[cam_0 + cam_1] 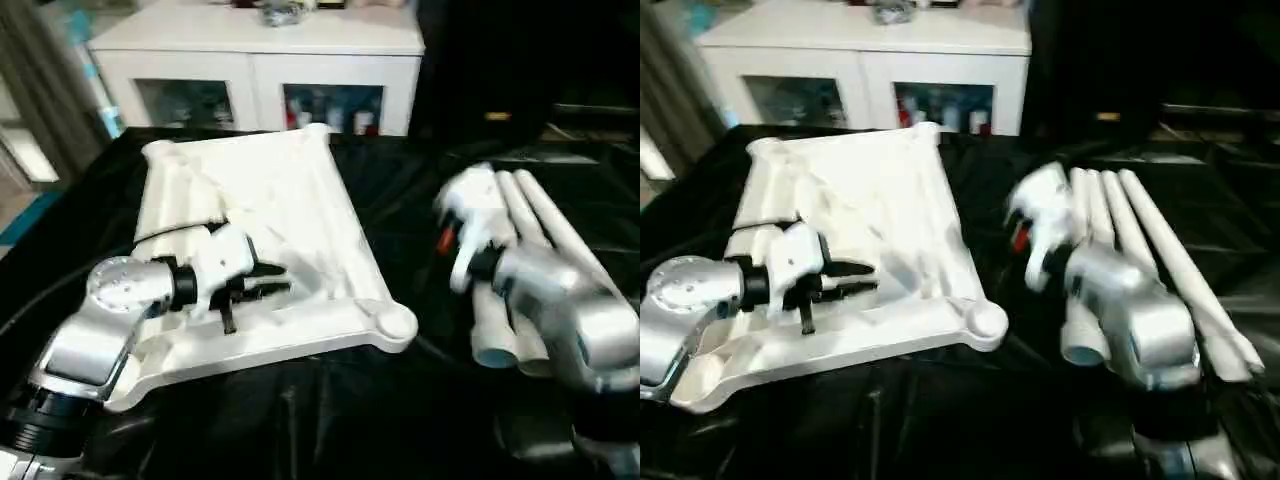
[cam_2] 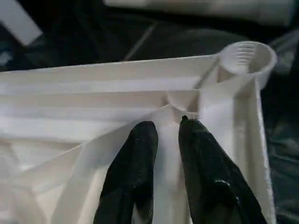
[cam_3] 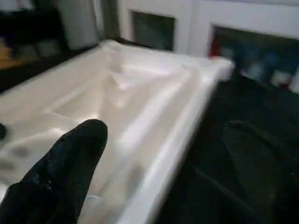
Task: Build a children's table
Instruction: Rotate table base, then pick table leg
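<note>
Tabletop (image 1: pixel 270 190) upside down; legs (image 1: pixel 520 260) beside it

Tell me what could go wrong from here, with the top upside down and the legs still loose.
1. The left gripper sits low among the table top's ribs; its fingers could snag one.
2. The loose legs lie under the right arm; it might roll them.
3. The black cloth is wrinkled; parts might slide.

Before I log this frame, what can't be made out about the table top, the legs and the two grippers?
- Table top: its left edge is partly hidden by the left forearm in both eye views.
- Legs: the right arm covers part of them, so the count is unclear.
- Right gripper: blurred in the eye views; one finger is faint in the right wrist view.
- Left gripper: whether it touches the rib between its fingers is unclear.
</note>
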